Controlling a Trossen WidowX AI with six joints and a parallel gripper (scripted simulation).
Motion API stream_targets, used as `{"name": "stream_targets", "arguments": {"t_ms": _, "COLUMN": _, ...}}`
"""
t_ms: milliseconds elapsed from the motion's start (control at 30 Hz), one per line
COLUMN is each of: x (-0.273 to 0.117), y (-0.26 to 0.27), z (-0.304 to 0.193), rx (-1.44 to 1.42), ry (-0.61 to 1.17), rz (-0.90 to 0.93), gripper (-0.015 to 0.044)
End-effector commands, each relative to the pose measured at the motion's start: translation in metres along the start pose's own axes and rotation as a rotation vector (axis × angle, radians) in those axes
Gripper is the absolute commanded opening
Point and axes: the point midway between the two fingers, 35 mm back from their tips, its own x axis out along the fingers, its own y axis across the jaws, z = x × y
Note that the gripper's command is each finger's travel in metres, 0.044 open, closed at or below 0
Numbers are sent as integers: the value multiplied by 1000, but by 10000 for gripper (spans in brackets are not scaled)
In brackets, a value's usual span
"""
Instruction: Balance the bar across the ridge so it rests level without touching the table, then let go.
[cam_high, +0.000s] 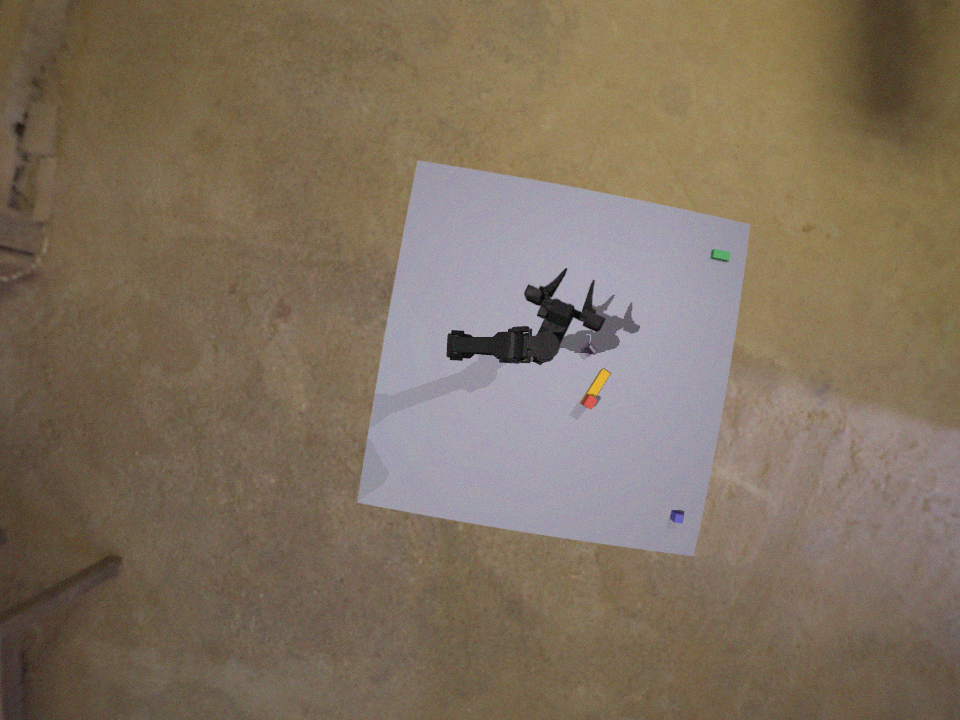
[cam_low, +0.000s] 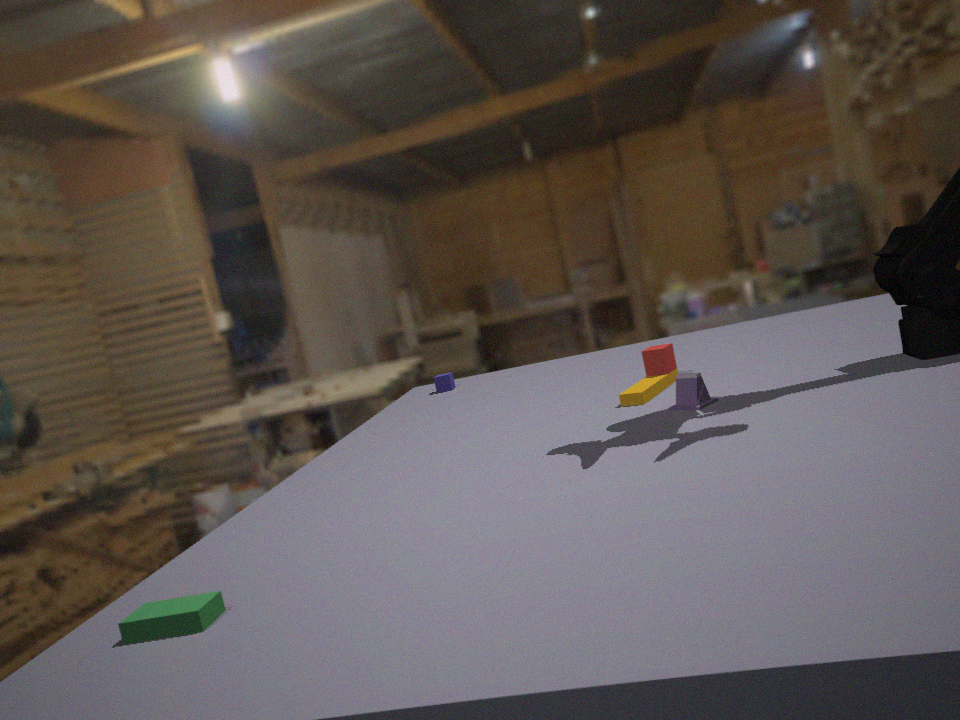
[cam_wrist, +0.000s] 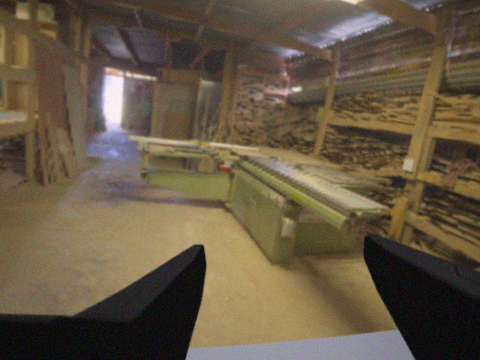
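The yellow bar (cam_high: 599, 382) (cam_low: 644, 389) lies on the table with a red block (cam_high: 590, 401) (cam_low: 659, 359) on one end of it. The small purple ridge (cam_high: 589, 349) (cam_low: 690, 391) stands on the table beside the bar, apart from it, partly in the arm's shadow. My gripper (cam_high: 580, 274) (cam_wrist: 283, 250) is open and empty, raised above the table. In the top view it shows up and to the left of the ridge and the bar. In the exterior view the fingers are out of view. The wrist view shows neither bar nor ridge.
A green block (cam_high: 720, 254) (cam_low: 171, 617) lies near the table's upper right corner in the top view. A small blue-purple cube (cam_high: 677, 516) (cam_low: 444, 382) sits near the lower right corner. The table (cam_high: 480, 449) ends just beyond both.
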Motion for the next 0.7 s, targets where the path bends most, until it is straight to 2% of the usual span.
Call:
{"name": "stream_targets", "arguments": {"t_ms": 0, "x": 7, "y": -36, "z": -16, "rx": 19, "ry": 54, "rz": -95, "gripper": 315}}
{"name": "stream_targets", "arguments": {"t_ms": 433, "x": 6, "y": -135, "z": -91, "rx": 67, "ry": 292, "rz": -352, "gripper": 315}}
{"name": "stream_targets", "arguments": {"t_ms": 667, "x": -4, "y": -171, "z": -135, "rx": 78, "ry": 447, "rz": -430, "gripper": 315}}
